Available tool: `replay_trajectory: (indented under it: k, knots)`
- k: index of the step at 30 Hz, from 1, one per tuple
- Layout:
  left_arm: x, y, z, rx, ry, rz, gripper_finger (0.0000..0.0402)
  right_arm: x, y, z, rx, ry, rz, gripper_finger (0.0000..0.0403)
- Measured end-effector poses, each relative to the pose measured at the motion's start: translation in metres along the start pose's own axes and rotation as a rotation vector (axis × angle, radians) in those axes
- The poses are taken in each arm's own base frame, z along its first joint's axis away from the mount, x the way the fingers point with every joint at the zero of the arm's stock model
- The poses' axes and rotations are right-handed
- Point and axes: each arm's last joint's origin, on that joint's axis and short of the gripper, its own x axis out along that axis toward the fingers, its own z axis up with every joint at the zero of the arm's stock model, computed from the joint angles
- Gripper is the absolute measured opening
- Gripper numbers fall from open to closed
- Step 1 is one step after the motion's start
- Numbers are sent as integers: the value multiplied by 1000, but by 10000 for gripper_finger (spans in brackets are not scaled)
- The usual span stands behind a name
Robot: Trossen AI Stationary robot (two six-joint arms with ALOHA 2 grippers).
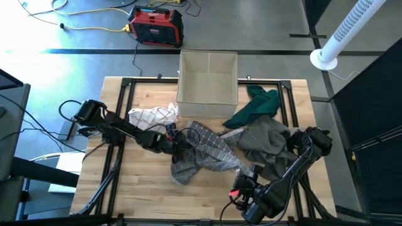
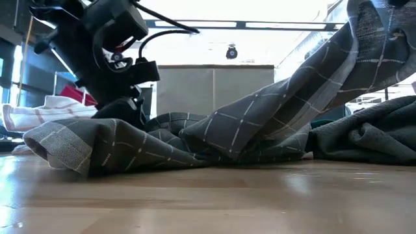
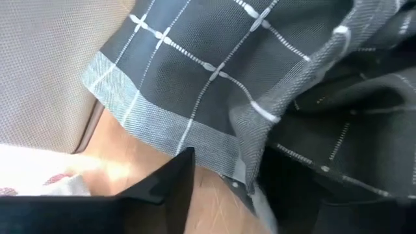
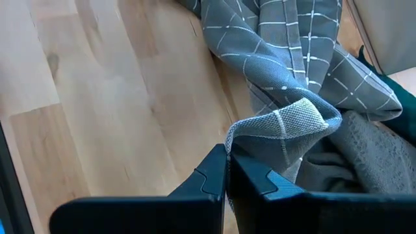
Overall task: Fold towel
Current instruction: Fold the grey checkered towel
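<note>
Grey checked towel (image 1: 207,150) lying crumpled across middle of tabletop (image 1: 135,188), bunched toward the front edge, one end raised off the wood toward the front-right

Right gripper (image 4: 226,174) near front edge, right of centre; fingers together, pinched on a folded corner of the grey checked towel, corner lifted clear of the wood in the right wrist view

Left gripper (image 1: 178,145) down at left end of the towel, about mid-depth of the tabletop, left of centre; both dark fingers (image 3: 170,188) visible in the left wrist view, one on each side of the cloth's edge; partly open, and no grip on the cloth confirmed

Low view: towel rising as a sloped sheet from a rumpled heap on the wood up to the upper right

Plain grey cloth (image 1: 267,144) heaped at right side of tabletop, touching the checked towel; green cloth (image 1: 254,107) behind it, near the back-right corner

White cloth with red check (image 1: 152,115) left of centre, toward the back edge

Beige fabric bin (image 1: 208,78) at the back edge, centre
</note>
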Motion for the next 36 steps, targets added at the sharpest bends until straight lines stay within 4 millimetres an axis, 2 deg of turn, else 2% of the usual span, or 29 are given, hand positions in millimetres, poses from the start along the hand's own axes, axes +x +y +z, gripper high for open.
replay_trajectory:
  k: [5, 8, 12, 16, 20, 23, 33, 36]
  knots:
    - [0, 2, 1, 13, -4, 10, 17, 0, 0, 0, 3, -2, 2, 0]
    - [-10, 4, 5, 36, 11, 0, 11, 0, 0, 0, 3, -3, 1, 0]
    - [-40, 12, 18, 82, 46, 24, 3, 1, -1, 2, 8, 1, -4, 0]
    - [-84, 27, 36, 84, 13, 29, 2, 2, -12, 11, 4, 29, -63, 0]
    - [-131, 49, 48, 93, -42, 72, 1, -5, -31, 24, 28, 57, -164, 0]
    - [-164, 69, 52, 65, -90, 122, 0, -15, -45, 36, 18, 29, -137, 0]
    - [-240, 115, 52, -96, -257, 122, 0, -61, -121, 58, 69, -127, -99, 0]
    - [-254, 122, 48, -116, -293, 97, 0, -70, -136, 60, 17, -143, -90, 0]
